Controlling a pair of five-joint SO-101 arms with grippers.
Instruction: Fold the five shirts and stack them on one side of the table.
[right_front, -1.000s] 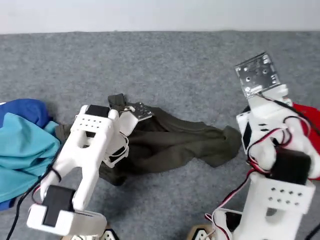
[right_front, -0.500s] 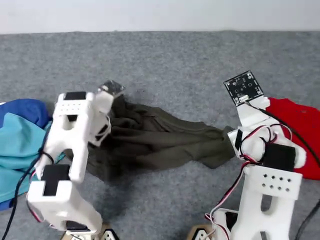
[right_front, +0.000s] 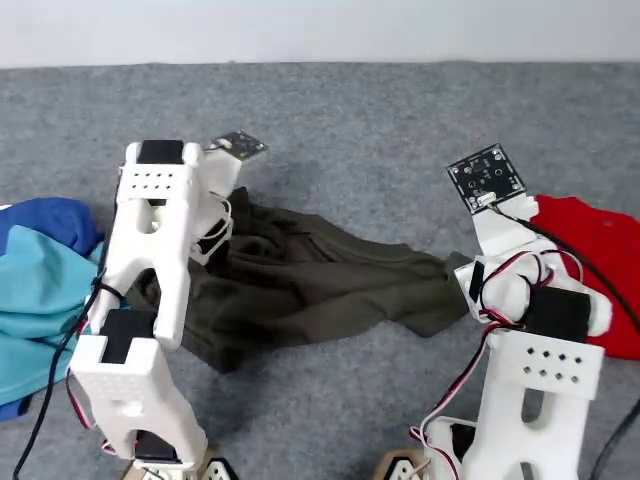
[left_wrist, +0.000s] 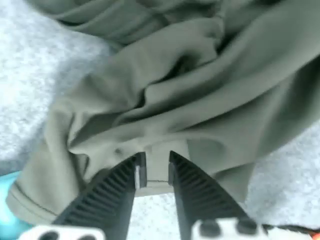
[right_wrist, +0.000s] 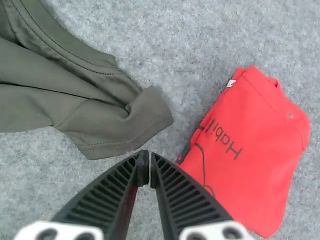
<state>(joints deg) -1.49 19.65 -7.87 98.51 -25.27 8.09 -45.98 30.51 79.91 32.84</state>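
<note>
L gripper (left_wrist: 152, 172), jaws part open over olive shirt (right_front: 330, 275), has moved away from bases over 1 s: shirt not yet folded. R gripper (right_wrist: 149, 170) closed, empty, near folded red shirt (right_wrist: 255, 145).

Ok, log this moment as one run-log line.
left gripper: fingers part open over olive shirt, empty | right gripper: shut, empty, beside folded red shirt | olive shirt: crumpled, not yet folded

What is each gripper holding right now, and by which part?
The left gripper is part open over the olive shirt and holds nothing; the right gripper is shut and holds nothing.
</note>
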